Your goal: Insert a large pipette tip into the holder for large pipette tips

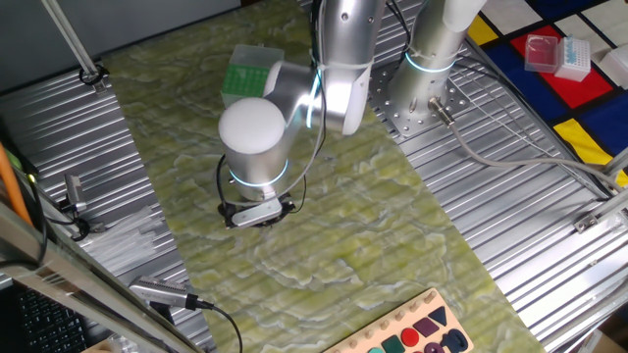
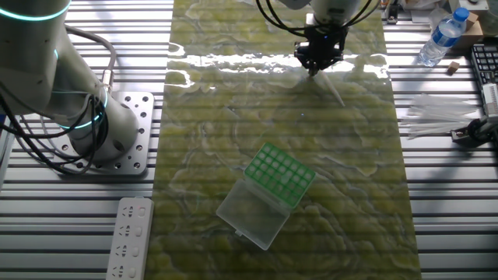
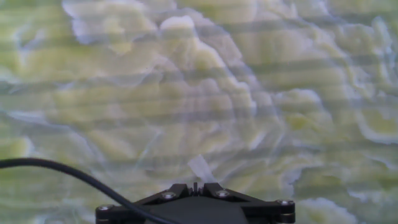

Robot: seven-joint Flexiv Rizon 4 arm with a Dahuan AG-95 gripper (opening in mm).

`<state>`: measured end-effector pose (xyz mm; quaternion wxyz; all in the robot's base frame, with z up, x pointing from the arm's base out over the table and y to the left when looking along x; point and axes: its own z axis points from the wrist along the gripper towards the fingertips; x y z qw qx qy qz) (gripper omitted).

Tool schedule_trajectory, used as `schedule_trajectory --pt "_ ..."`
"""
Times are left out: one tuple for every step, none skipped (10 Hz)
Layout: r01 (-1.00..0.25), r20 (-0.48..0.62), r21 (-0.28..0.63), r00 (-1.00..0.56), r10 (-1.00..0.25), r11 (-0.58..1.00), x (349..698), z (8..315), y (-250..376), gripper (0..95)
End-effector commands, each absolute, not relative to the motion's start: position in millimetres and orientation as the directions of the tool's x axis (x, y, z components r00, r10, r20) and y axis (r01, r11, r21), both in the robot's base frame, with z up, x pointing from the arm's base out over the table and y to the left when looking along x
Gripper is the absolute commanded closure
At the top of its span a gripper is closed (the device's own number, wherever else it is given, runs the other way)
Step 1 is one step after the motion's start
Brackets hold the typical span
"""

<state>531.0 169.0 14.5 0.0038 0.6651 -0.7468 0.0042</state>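
Note:
The holder for large pipette tips (image 2: 280,175) is a small box with a green gridded top, its clear lid (image 2: 249,216) folded open on the green marbled mat. In one fixed view the holder (image 1: 245,76) is partly hidden behind the arm. My gripper (image 2: 315,66) hangs low over the far part of the mat, well away from the holder. In the hand view the jaws stand close together, and a pale sliver, the large pipette tip (image 3: 200,168), sticks out from between them. The same tip (image 2: 331,89) shows faintly slanting off below the gripper.
A heap of loose clear tips (image 2: 436,117) lies on the ribbed table to the right, with a water bottle (image 2: 445,35) behind it. A second arm's base (image 2: 85,124) and a power strip (image 2: 132,237) stand left. A clear lid (image 1: 543,51) and blue-and-white box (image 1: 577,59) sit far off.

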Motion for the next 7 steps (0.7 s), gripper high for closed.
schedule_trajectory --pt "-0.993 0.001 0.001 -0.120 -0.993 0.120 537.1 14.5 169.4 95.0" --pt "-0.992 -0.001 0.002 -0.128 -0.992 0.128 542.3 16.0 167.8 95.0" --pt "-0.990 -0.005 0.003 -0.144 -0.990 0.144 545.4 17.6 167.0 95.0" --pt "-0.989 -0.001 0.004 -0.149 -0.989 0.149 548.5 20.1 166.9 95.0" --pt "-0.991 -0.003 0.009 -0.133 -0.991 0.133 551.9 22.8 169.0 95.0" --pt "-0.994 -0.003 0.012 -0.110 -0.994 0.110 554.1 24.6 170.5 95.0" --pt "-0.998 -0.006 0.019 -0.059 -0.998 0.058 556.0 26.6 174.3 95.0"
